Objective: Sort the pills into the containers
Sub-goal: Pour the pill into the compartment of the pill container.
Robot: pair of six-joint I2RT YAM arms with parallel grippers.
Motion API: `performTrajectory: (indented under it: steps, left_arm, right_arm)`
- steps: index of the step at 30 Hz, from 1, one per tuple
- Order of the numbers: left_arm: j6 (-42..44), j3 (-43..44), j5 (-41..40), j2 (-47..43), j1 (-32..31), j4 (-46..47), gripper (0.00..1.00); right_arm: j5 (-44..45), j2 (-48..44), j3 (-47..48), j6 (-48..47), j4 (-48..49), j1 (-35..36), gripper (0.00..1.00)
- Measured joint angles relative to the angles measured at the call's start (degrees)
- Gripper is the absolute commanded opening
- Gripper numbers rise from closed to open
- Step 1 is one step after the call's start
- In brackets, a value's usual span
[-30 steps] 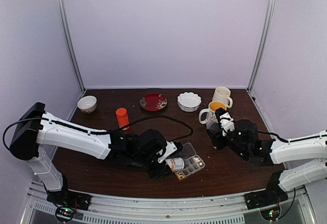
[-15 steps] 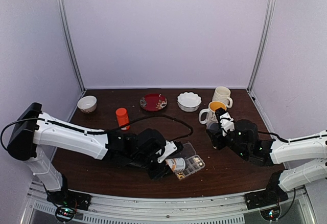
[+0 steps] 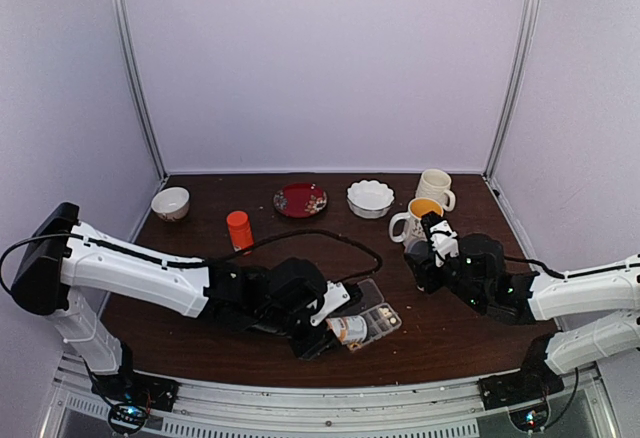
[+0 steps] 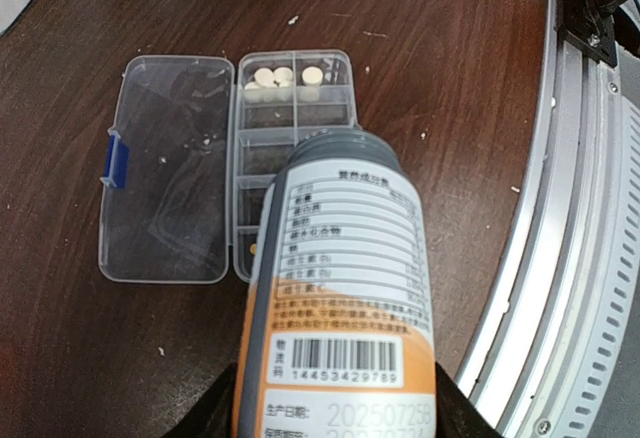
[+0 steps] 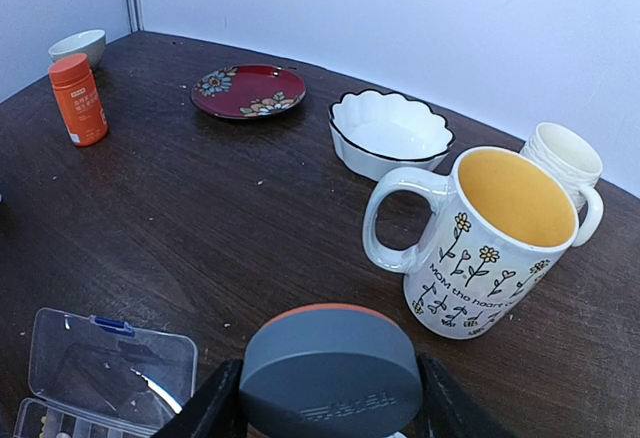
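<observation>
The clear organiser box (image 4: 300, 118) lies open on the table, its lid (image 4: 165, 168) flat to the left. Several white pills (image 4: 283, 77) sit in its far compartment and one tan pill (image 4: 253, 248) in a near one. My left gripper (image 4: 335, 408) is shut on the amber bottle (image 4: 345, 288), whose grey open mouth is tilted over the compartments. In the top view the bottle (image 3: 344, 328) hangs over the box (image 3: 375, 320). My right gripper (image 5: 330, 398) is shut on the grey cap (image 5: 330, 368) and holds it above the table beside the flowered mug.
A flowered mug (image 5: 490, 248) and a cream cup (image 5: 562, 158) stand close ahead of the right gripper. A white scalloped bowl (image 3: 370, 198), red plate (image 3: 300, 199), orange bottle (image 3: 238, 228) and small bowl (image 3: 170, 202) stand further back. A metal rail (image 4: 560, 258) borders the near edge.
My left arm has shifted slightly, bringing the bottle a little nearer over the box. The right arm has not moved.
</observation>
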Motion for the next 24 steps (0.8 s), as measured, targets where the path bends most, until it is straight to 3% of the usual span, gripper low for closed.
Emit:
performTrajectory:
  steps: [24]
  left_arm:
    - [-0.94, 4.83, -1.22, 3.19, -0.44, -5.31, 0.0]
  right_arm:
    - [-0.02, 0.0, 0.0, 0.0, -0.02, 0.0, 0.0]
